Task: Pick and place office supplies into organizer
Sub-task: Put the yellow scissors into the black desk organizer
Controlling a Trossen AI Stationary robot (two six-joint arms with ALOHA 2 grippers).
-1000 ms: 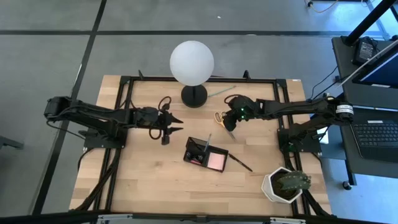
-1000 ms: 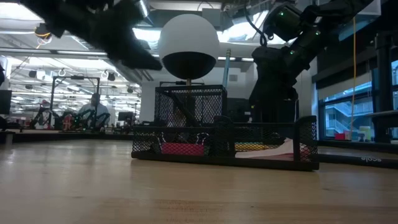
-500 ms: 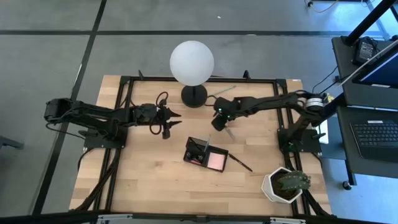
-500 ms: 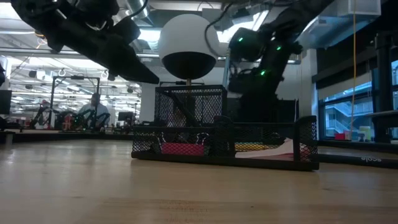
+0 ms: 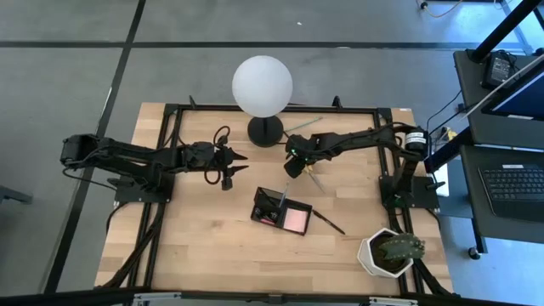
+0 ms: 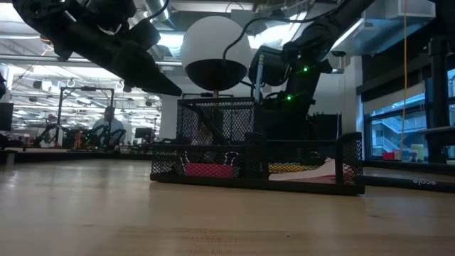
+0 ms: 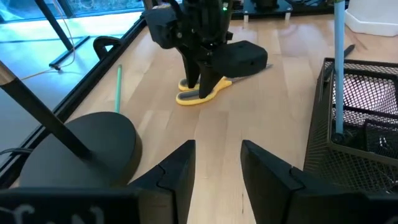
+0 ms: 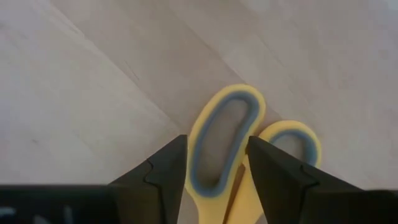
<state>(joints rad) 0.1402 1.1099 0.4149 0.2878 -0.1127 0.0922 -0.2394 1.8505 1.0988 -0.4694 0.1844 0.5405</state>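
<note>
R gripper [image 8: 212, 163] is down over the yellow-handled scissors [image 8: 233, 146] w/ fingers apart, one each side of the larger handle loop and not yet closed on it; the left wrist view shows the same thing from across the table, fingertips at the handles on the wood. Scissors lie flat on the table [image 5: 195, 246] near the globe lamp's [image 5: 263, 85] black base, well apart from the black mesh organizer [image 5: 282, 210], which sits toward table centre. Organizer already holds the pink sticky-note pad [image 5: 296, 220] in one compartment and an upright pen [image 7: 338, 68] in the taller cup section. Judgement: step in hand is the grasp on the scissors. To do it well, prob. go a touch lower so the pads straddle the loop fully, then close squarely across the plastic, not the rim edge; a thin, flat, slick handle can pivot or squirt out if pinched off-centre. Lift straight up before translating, since the blades trail behind and could swing. Approach the organizer w/ the long axis of the scissors along the tray's long side, clear the mesh wall and the pen, release low. L gripper [image 5: 239, 165] hangs above the table by the lamp base, fingers apart, holding nothing; it needs to keep out of the R arm's path to the tray. A thin green stick [image 7: 118, 86] and a dark pen [image 5: 330, 223] are loose on the table.
</note>
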